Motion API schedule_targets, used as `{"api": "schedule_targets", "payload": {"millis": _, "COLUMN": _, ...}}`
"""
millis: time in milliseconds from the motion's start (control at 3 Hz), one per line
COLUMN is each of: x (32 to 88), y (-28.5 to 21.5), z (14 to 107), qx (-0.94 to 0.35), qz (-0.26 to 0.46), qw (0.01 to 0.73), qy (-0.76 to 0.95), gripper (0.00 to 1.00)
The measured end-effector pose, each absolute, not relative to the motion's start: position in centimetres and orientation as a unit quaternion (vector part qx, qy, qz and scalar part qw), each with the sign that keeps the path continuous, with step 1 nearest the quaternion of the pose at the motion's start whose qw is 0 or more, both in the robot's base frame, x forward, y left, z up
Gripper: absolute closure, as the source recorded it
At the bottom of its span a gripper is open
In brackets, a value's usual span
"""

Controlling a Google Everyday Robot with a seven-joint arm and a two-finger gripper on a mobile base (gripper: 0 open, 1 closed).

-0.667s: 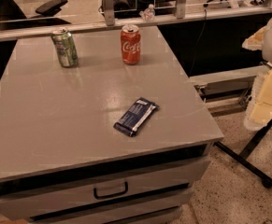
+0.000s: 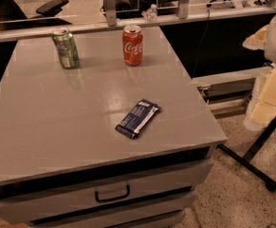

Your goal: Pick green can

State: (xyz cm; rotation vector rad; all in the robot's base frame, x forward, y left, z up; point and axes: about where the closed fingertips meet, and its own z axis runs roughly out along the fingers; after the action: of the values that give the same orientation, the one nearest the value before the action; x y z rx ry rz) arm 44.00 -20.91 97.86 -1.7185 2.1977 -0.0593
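Note:
The green can [image 2: 65, 48] stands upright at the far left of the grey table top [image 2: 57, 122]. It is green and silver with a silver top. A red Coca-Cola can [image 2: 133, 45] stands upright to its right, near the far edge. My gripper is partly in view. Only pale white and cream parts of it show at the right edge, off the table and well away from the green can.
A dark blue snack bar wrapper [image 2: 137, 118] lies flat near the table's front right. A drawer with a handle [image 2: 112, 194] is under the top. A rail with posts [image 2: 110, 6] runs behind the table. A black stand leg [image 2: 251, 151] crosses the floor at right.

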Motion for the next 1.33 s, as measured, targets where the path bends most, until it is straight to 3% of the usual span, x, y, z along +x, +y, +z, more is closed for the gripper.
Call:
{"api": "schedule_targets", "payload": {"millis": 1000, "x": 50.1, "y": -8.7, "z": 97.4, "qx": -0.610, "qz": 0.148, "qw": 0.413, "qy": 0.660, "gripper": 0.00}}
{"api": "schedule_targets", "payload": {"millis": 1333, "x": 53.3, "y": -5.6, "z": 96.0, "qx": -0.594, "qz": 0.197, "qw": 0.456, "qy": 0.633, "gripper": 0.00}}
